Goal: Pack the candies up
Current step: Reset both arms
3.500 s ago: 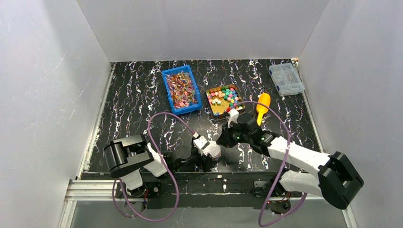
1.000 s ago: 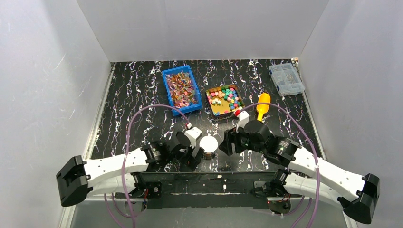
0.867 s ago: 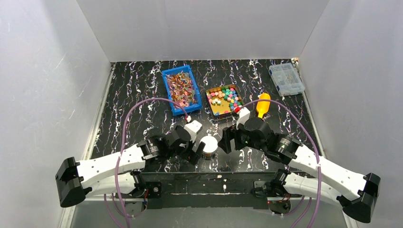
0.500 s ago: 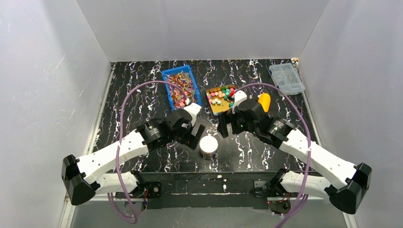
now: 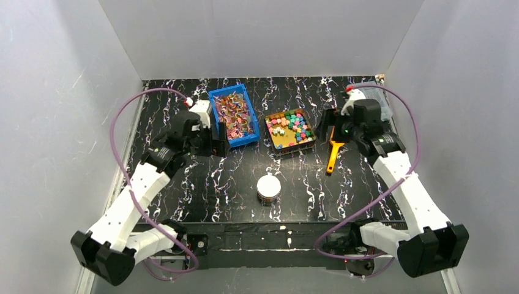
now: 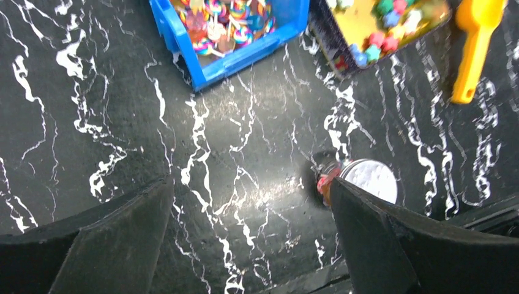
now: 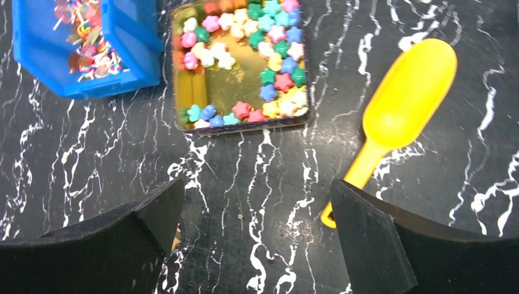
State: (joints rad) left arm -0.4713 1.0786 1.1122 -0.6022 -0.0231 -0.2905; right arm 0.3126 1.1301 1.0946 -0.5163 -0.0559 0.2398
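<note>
The candies, small bright chunky sweets, lie in a gold tray at the table's middle back, also seen in the left wrist view as candies. A small jar with a white lid stands alone near the front; through its side I see coloured candies in the jar. My left gripper hovers open beside the blue bin, empty. My right gripper hovers open above the orange scoop, right of the tray, holding nothing.
A blue bin of lollipops stands left of the tray. A clear lidded box at the back right is partly hidden by my right arm. White walls close the table on three sides.
Both arms have pulled away from the jar and risen toward the back, left to the blue bin, right over the scoop. The right gripper has opened wide. The lidded jar stands alone.
</note>
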